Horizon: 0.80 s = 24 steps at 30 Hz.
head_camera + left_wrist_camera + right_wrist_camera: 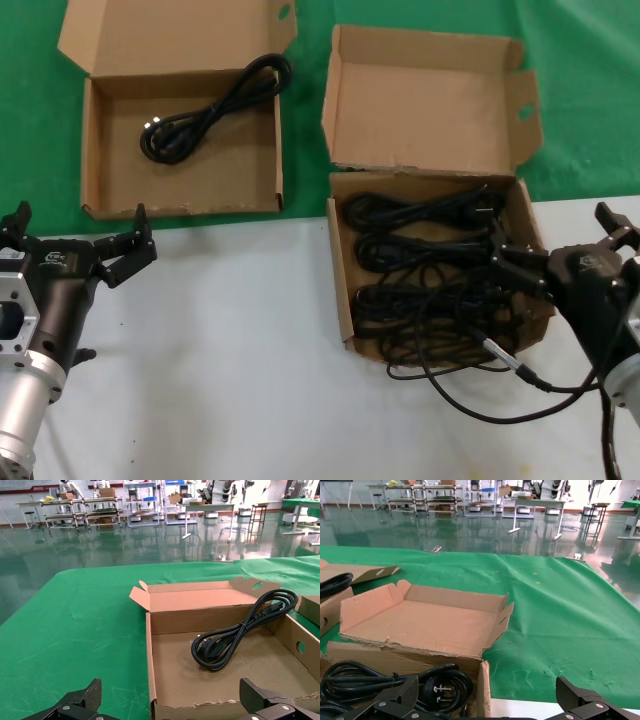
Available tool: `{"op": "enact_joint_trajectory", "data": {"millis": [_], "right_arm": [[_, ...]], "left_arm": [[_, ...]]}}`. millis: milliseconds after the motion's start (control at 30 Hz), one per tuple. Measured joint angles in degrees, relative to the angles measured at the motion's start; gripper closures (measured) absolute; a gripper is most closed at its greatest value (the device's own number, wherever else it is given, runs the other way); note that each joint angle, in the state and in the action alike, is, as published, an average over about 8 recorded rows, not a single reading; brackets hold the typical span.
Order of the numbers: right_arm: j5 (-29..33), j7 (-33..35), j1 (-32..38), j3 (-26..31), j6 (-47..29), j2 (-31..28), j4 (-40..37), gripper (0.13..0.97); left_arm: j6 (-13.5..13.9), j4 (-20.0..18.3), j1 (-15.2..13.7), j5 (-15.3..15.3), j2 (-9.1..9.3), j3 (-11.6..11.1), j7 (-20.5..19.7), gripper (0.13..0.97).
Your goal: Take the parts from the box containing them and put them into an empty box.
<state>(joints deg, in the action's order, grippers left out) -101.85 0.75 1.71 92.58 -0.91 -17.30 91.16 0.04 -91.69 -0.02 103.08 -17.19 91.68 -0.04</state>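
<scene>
White counter (250,340) near, green cloth (580,90) far. Two open boxes: shallow box (110,190) far left with one cord (210,108); tall-lidded box (345,290) right, crammed with several tangled cords (420,260), exact count unclear. Left gripper (75,235) near left, fingers open. Right gripper (560,245) at full box's right edge, fingers open.

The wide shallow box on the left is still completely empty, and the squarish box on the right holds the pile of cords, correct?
Not quite. The wide shallow box already holds one black cord, as the head view shows. The squarish box does hold the pile of cords.
</scene>
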Motion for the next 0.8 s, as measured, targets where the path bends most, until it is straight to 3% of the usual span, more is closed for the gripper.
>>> {"op": "enact_joint_trajectory", "data": {"millis": [800], "right_arm": [[0.0,0.0,0.0,0.0,0.0,0.0,0.0,0.129]], "left_arm": [[0.0,0.0,0.0,0.0,0.0,0.0,0.0,0.132]]}}
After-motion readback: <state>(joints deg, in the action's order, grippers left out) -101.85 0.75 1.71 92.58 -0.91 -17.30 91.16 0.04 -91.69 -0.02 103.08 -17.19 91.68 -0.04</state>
